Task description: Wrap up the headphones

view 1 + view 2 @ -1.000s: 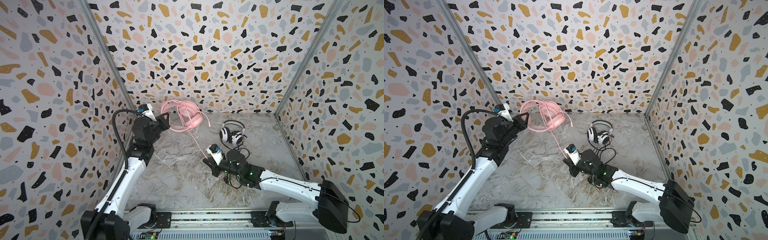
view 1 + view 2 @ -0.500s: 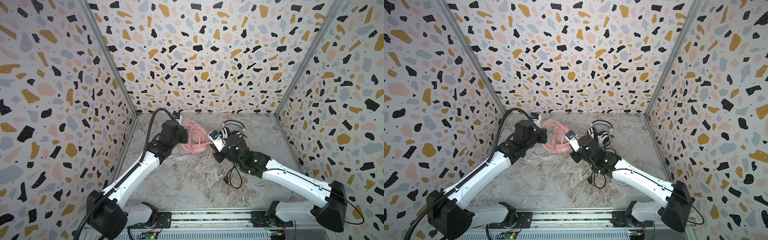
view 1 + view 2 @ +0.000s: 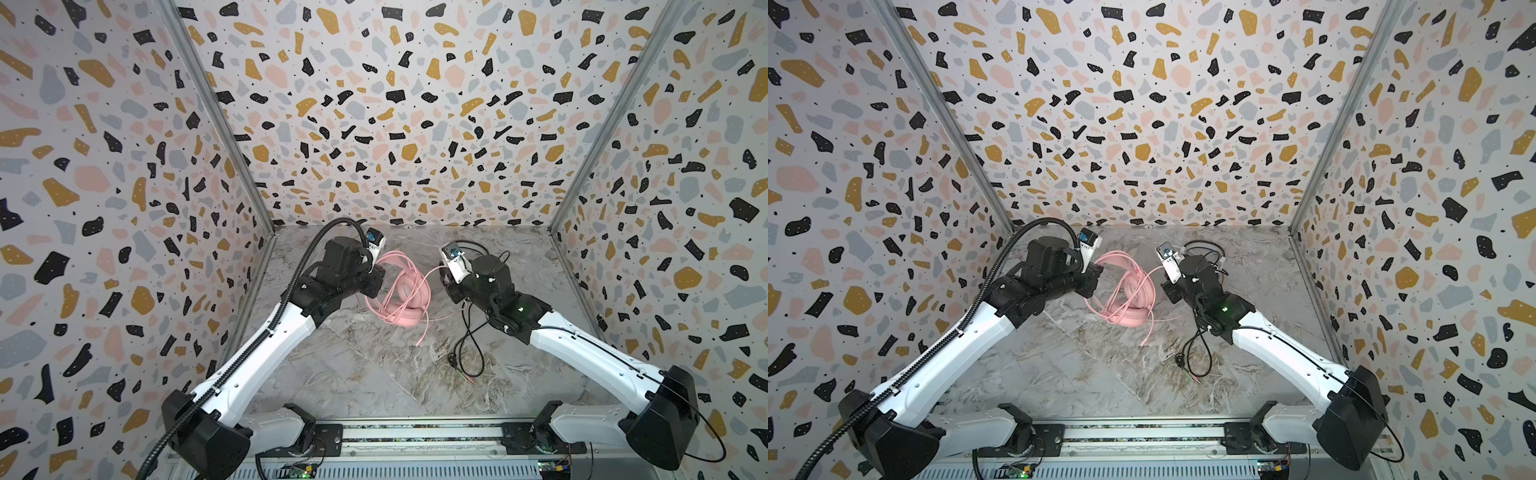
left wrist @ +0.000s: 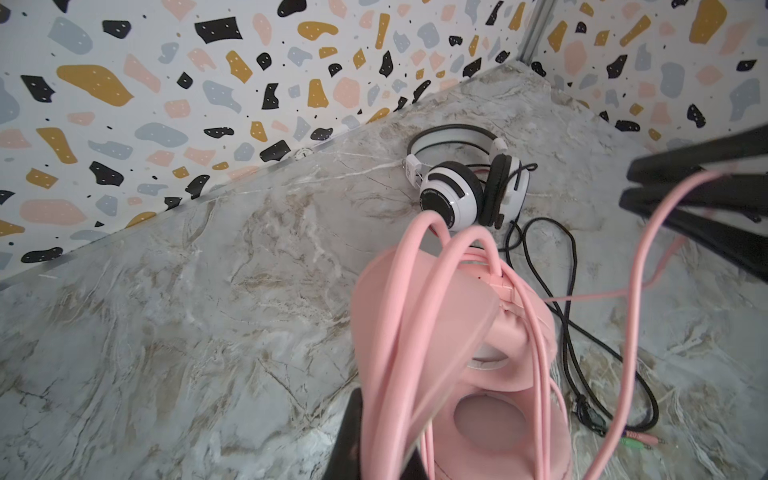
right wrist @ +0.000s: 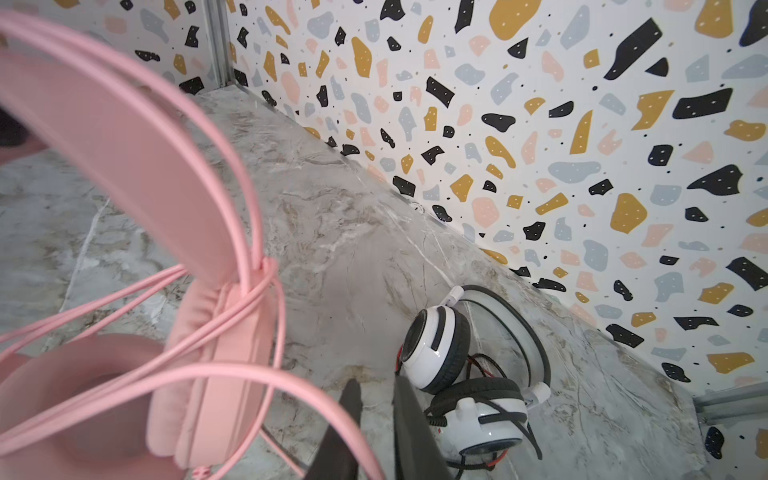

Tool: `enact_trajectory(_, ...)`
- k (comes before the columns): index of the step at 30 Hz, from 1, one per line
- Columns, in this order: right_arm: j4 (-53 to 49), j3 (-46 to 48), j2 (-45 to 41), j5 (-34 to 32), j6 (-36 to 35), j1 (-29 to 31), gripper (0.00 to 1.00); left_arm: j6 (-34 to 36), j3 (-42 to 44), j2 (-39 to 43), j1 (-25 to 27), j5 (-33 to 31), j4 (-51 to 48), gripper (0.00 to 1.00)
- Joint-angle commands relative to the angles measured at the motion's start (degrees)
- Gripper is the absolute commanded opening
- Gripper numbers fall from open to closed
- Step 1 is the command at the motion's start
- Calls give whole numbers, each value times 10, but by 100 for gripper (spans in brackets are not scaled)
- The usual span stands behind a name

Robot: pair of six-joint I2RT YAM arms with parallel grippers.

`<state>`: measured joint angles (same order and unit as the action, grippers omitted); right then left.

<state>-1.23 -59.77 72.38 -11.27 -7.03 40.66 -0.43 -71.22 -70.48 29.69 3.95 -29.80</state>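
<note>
The pink headphones (image 3: pixel 405 291) hang above the table's middle with their pink cable looped several times around the band and cups. My left gripper (image 3: pixel 376 282) is shut on the pink headband (image 4: pixel 386 374), coming from the left. My right gripper (image 5: pixel 377 384) is just right of them, jaws slightly apart, and the pink cable (image 5: pixel 316 386) still lies loosely across one finger. In the left wrist view that cable runs between the right fingers (image 4: pixel 681 166). The white-and-black headphones (image 5: pixel 457 374) rest near the back wall, mostly hidden by the right arm in both top views.
A loose black cable (image 3: pixel 473 345) trails forward from the white-and-black headset, and its plugs (image 3: pixel 469 376) lie on the marble table (image 3: pixel 374 374). The pink cable's free end (image 3: pixel 422 332) hangs in front of the pink cups. Terrazzo walls enclose three sides.
The left arm carried the pink headphones from raised at the back left down to above the table's middle. The right gripper moved back alongside them, and its jaws have parted slightly.
</note>
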Motion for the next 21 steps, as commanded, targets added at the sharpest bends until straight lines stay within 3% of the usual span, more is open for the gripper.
enact_trajectory(1, 69, -4, 0, 37, 14, -20, 18, 22, -20, 23, 0, 48, 20, 0)
enact_trajectory(16, 192, 31, 74, 231, 77, -120, 18, -21, -41, 56, -1, 217, 62, 0)
enact_trajectory(21, 204, 57, 78, 260, 92, -125, 20, -24, -50, 48, -1, 208, 52, 0)
